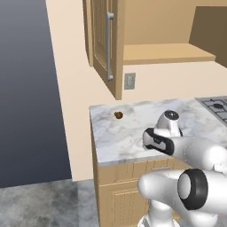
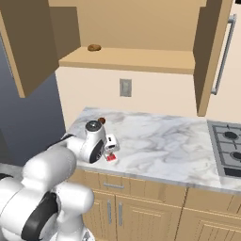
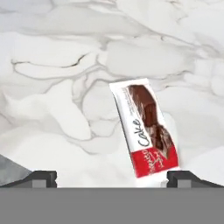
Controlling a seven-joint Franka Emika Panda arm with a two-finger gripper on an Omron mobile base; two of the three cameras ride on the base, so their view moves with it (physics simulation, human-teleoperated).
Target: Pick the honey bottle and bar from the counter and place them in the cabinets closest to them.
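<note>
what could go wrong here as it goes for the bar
1. The bar lies flat on the counter and sits off toward one finger of the open end effector, so closing now might just nudge it aside.
2. It is thin, so the fingers may hit the marble before gripping.
3. The open cabinet door hangs nearby and could be clipped on the lift.

Small brown lump (image 1: 118,115) near grey wall socket (image 1: 129,81); gas hob (image 2: 227,147) at far right
</note>
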